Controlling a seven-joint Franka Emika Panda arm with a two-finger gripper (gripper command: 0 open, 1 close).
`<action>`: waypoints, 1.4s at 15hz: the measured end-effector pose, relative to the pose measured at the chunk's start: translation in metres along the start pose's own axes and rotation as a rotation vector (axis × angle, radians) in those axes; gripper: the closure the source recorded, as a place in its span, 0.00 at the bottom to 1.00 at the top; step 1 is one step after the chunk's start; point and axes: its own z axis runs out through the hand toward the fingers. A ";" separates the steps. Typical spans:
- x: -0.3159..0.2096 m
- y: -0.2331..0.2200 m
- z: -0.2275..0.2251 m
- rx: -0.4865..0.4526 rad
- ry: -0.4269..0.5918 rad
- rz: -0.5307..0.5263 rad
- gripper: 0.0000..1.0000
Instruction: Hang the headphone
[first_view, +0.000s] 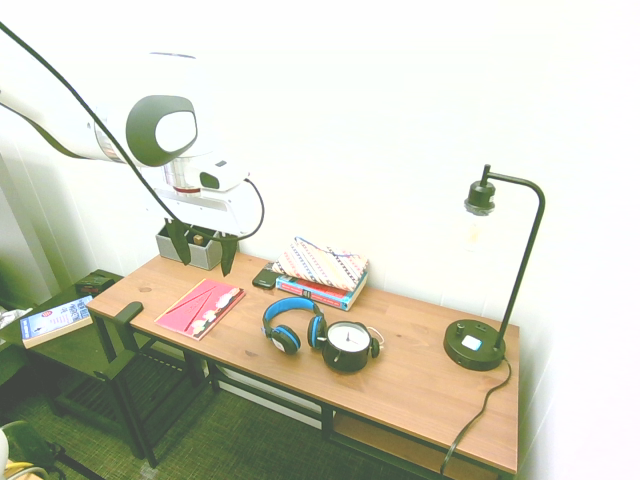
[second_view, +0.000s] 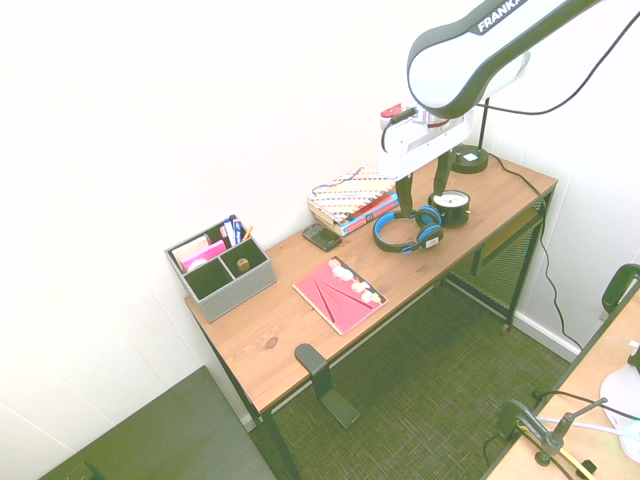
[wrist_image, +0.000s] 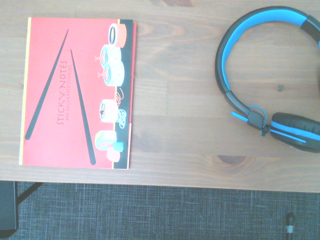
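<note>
Flat on the wooden table (first_view: 420, 380) lies the headphone (first_view: 292, 322), its bright blue headband arched toward the wall and its two black ear cups facing the front edge, untouched. Just beside one ear cup stands a round black alarm clock (first_view: 348, 345) with a white face, close enough that the two look to be touching. Behind them, against the wall, sits a stack of books (first_view: 322, 272) topped by a patterned pouch, with a small dark device (first_view: 264, 278) next to it. A red sticky-notes booklet (first_view: 200, 307) printed with chopsticks and sushi lies nearer the arm's end of the table, apart from the headphone; the wrist view shows both side by side on the wood. The end effector (first_view: 204, 249) hangs in the air above the table, empty, its two dark fingers (first_view: 229, 255) spread apart and pointing down. A grey desk organiser (second_view: 221, 267) holding pens and pink notes stands at that same end, and a black desk lamp (first_view: 490, 290) at the far end.
</note>
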 end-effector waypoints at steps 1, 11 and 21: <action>0.000 0.000 0.001 0.000 -0.002 0.002 0.00; 0.083 -0.031 0.103 0.067 0.070 0.189 0.00; 0.149 -0.088 0.203 0.055 0.053 0.201 1.00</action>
